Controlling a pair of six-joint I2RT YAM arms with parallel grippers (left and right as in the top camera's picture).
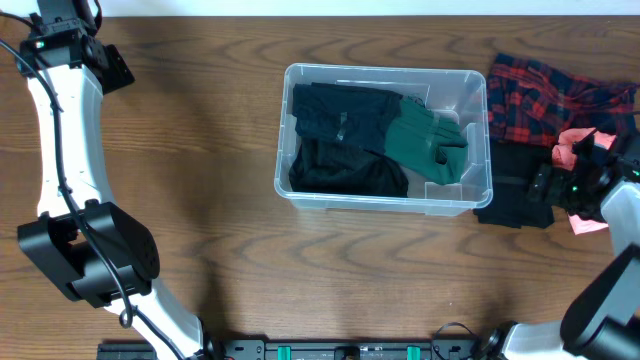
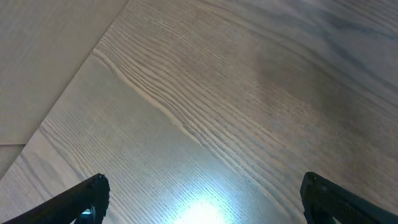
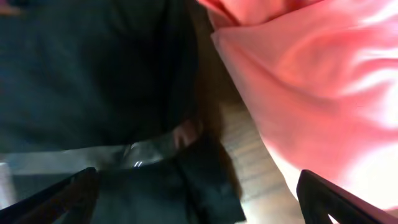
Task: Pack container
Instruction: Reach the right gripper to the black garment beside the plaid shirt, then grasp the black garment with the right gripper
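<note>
The left arm [image 1: 60, 150] stands at the bench's [image 1: 200, 150] far left edge, its white links rising from the near side to the far corner. The left hand [image 2: 204, 182] points down at bare wood, its fingers spread wide with nothing between them.

The container [image 1: 455, 85] sits mid-bench, well apart from that arm. Inside it, black clothes [image 1: 335, 140] fill the left part and a green garment [image 1: 425, 140] lies to their right.

Just beside the container's right wall are a red-and-black plaid shirt [image 1: 555, 100], a black garment [image 1: 510, 190] and a pink cloth [image 1: 572, 148].

The right arm [image 1: 600, 290] reaches in from the near right corner. The right hand [image 3: 196, 179] is low over the black garment and the pink cloth's edge, its fingers wide apart and gripping nothing. The wrist view is too blurred to show whether it touches them.
</note>
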